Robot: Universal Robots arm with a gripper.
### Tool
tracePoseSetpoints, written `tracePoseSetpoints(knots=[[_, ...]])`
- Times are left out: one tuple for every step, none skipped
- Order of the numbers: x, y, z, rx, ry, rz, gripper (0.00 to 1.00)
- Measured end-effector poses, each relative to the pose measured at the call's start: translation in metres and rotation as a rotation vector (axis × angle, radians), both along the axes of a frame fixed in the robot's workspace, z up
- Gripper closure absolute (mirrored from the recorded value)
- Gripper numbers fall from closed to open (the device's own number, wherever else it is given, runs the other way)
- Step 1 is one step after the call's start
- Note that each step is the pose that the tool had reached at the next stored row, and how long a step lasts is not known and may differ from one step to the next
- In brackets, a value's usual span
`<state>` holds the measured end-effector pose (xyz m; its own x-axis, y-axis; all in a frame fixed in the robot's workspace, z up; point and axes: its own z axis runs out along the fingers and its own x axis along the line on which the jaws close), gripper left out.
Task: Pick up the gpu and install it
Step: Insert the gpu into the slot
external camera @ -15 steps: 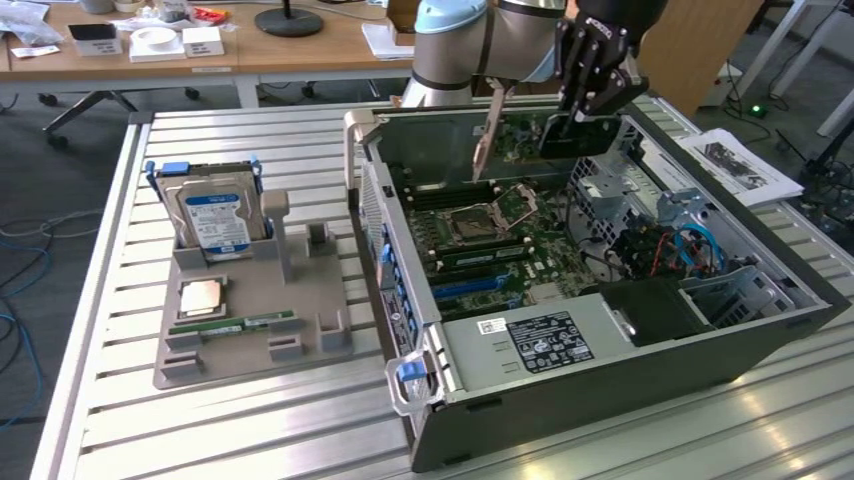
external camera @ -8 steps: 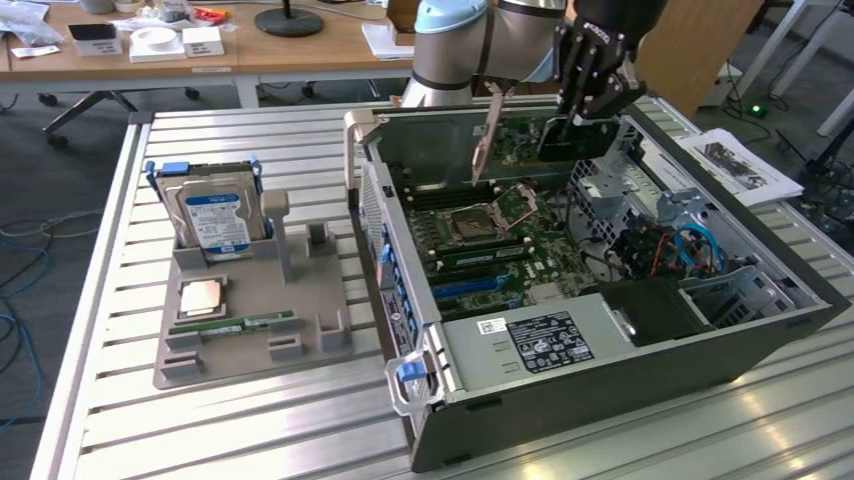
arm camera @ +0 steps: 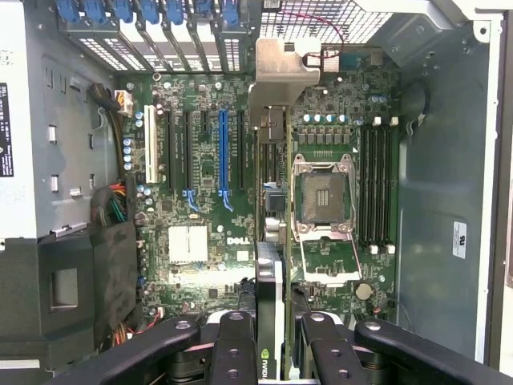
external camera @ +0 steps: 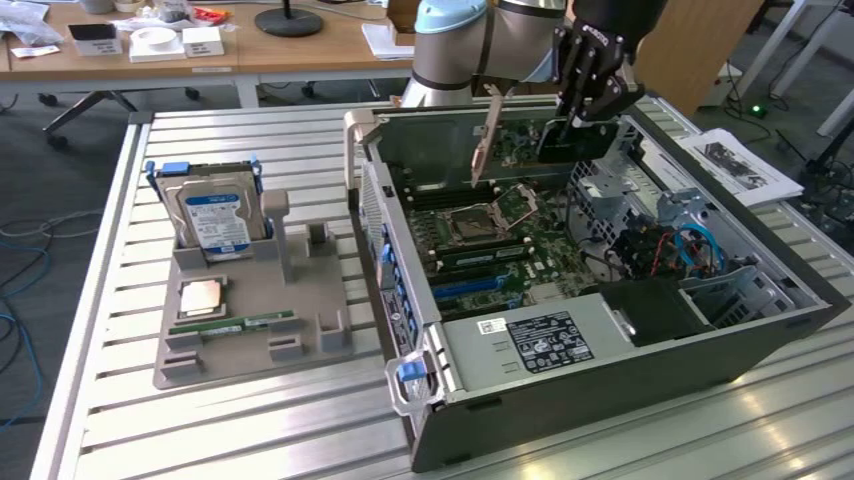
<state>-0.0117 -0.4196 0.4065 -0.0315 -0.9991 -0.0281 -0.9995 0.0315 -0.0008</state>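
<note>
Fingers (arm camera: 234, 349) are pinched narrow on the gpu (external camera: 541, 143). The gripper (external camera: 589, 105) has it by the upper edge, card upright, hanging over the motherboard (external camera: 534, 250) inside the open pc case (external camera: 601, 400). In the exterior view it's at roughly 1 o'clock from the cpu socket (external camera: 481, 215). The grey tray (external camera: 234, 355) with the hard drive (external camera: 214, 215) sits at 9 o'clock from the case.

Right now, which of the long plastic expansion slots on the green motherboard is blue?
The blue slot, with black slots either side; the white slot lies farther from the gripped dark gpu card.
</note>
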Motion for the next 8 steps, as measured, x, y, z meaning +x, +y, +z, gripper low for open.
tracePoseSetpoints(knots=[[0.0,0.0,0.0,0.0,0.0,0.0,0.73],[0.0,0.0,-0.0002,0.0001,0.0,0.0,0.73],[-0.0001,0.0,-0.0005,0.0002,-0.0003,0.0,0.73],[-0.0003,0.0,-0.0009,0.0003,-0.0006,0.0,0.73],[-0.0004,0.0,-0.0013,0.0001,-0.001,0.0,0.73],[-0.0005,0.0,-0.0018,0.0001,-0.0015,0.0,0.73],[-0.0007,0.0,-0.0023,0.0001,-0.002,0.0,0.73],[-0.0008,0.0,-0.0029,0.0001,-0.0026,0.0,0.73]])
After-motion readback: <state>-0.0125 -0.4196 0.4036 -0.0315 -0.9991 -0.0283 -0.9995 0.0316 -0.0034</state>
